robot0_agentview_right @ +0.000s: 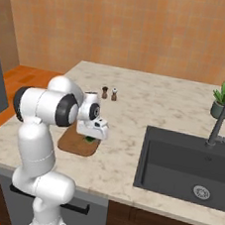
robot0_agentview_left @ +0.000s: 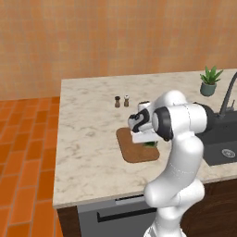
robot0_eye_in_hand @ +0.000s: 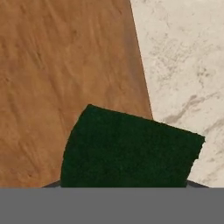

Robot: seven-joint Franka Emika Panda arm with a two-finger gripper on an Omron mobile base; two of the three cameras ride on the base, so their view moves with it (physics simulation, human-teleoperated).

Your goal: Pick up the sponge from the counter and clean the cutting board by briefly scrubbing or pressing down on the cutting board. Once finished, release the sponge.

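Observation:
The dark green sponge point(robot0_eye_in_hand: 131, 148) sits right at the bottom of the hand view, between my fingers and hiding their tips. My gripper point(robot0_agentview_left: 149, 141) point(robot0_agentview_right: 90, 136) points down, shut on the sponge point(robot0_agentview_left: 151, 145) point(robot0_agentview_right: 89, 140), low over the right part of the brown cutting board point(robot0_agentview_left: 134, 152) point(robot0_agentview_right: 75, 142). In the hand view the sponge overlaps the cutting board's point(robot0_eye_in_hand: 57, 65) edge, with the marbled counter point(robot0_eye_in_hand: 183, 57) beside it. Whether the sponge presses on the board I cannot tell.
Two small shakers point(robot0_agentview_left: 121, 101) point(robot0_agentview_right: 109, 93) stand on the counter point(robot0_agentview_left: 88, 120) behind the board. A dark sink point(robot0_agentview_right: 187, 168) with a faucet point(robot0_agentview_right: 221, 120) lies to the right. A potted plant point(robot0_agentview_left: 209, 81) is at the far right.

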